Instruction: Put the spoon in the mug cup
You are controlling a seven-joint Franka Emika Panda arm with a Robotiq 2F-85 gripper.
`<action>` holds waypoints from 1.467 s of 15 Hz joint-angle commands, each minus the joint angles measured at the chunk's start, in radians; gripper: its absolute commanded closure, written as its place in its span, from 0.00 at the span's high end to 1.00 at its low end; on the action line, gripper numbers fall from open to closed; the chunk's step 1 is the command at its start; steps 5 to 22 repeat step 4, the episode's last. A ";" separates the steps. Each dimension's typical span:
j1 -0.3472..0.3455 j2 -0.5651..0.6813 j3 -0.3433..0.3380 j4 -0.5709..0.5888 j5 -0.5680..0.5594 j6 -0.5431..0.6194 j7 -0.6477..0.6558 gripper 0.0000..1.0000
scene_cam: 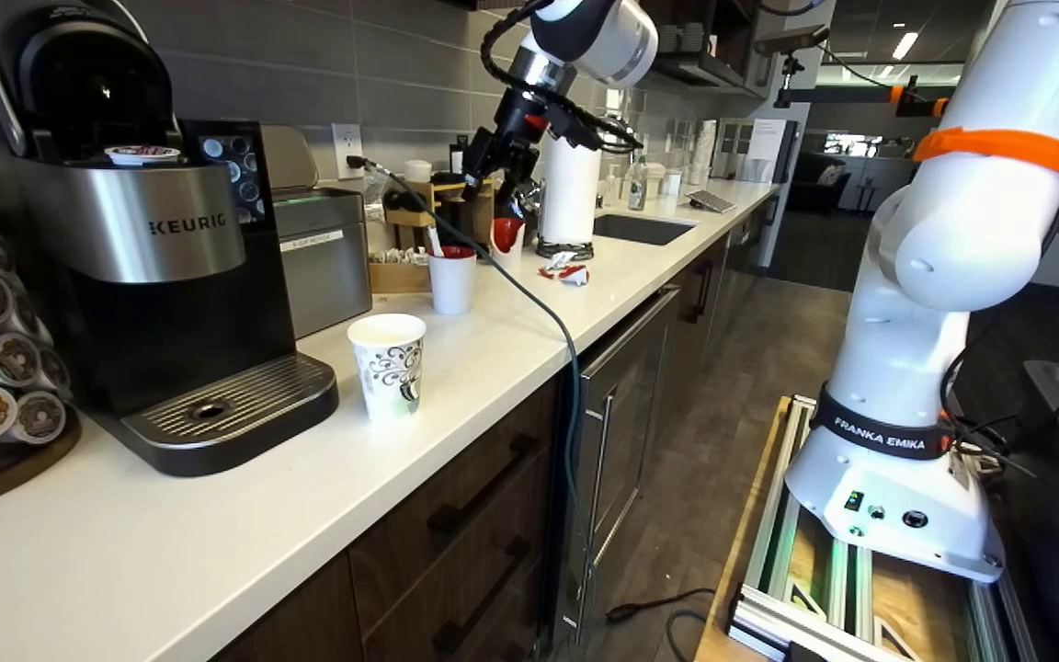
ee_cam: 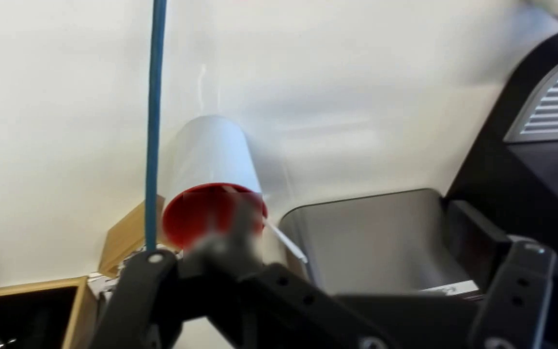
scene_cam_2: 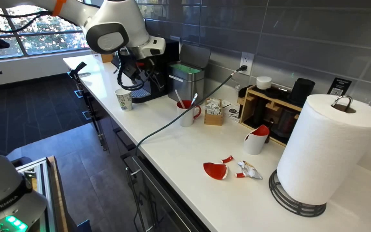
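The mug cup [scene_cam_2: 186,118] stands upright on the counter, white outside, red inside, with a red handle. It also shows in an exterior view [scene_cam: 452,285] and the wrist view [ee_cam: 213,150]. The shiny spoon [scene_cam_2: 194,98] stands in the mug, its end above the rim. A white stick [scene_cam_2: 179,98] leans out beside it. In the wrist view a blurred grey shape covers part of the mug's opening; I cannot tell if it is the spoon. My gripper [ee_cam: 356,252] is above the counter, fingers apart and nothing seen between them. It also shows in both exterior views [scene_cam: 495,188] [scene_cam_2: 151,80].
A cable [scene_cam_2: 169,124] crosses in front of the mug. A broken mug [scene_cam_2: 254,144] and red shards [scene_cam_2: 216,170] lie near the paper towel roll [scene_cam_2: 327,148]. A patterned paper cup [scene_cam: 390,372], coffee maker [scene_cam: 199,230], metal bin [scene_cam: 325,267] and packet box [scene_cam_2: 213,120] stand around.
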 commanded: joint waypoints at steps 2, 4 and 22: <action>0.038 -0.040 -0.092 0.007 0.125 -0.205 -0.322 1.00; 0.019 -0.036 -0.066 0.009 0.100 -0.181 -0.269 1.00; 0.019 -0.036 -0.066 0.009 0.100 -0.181 -0.269 1.00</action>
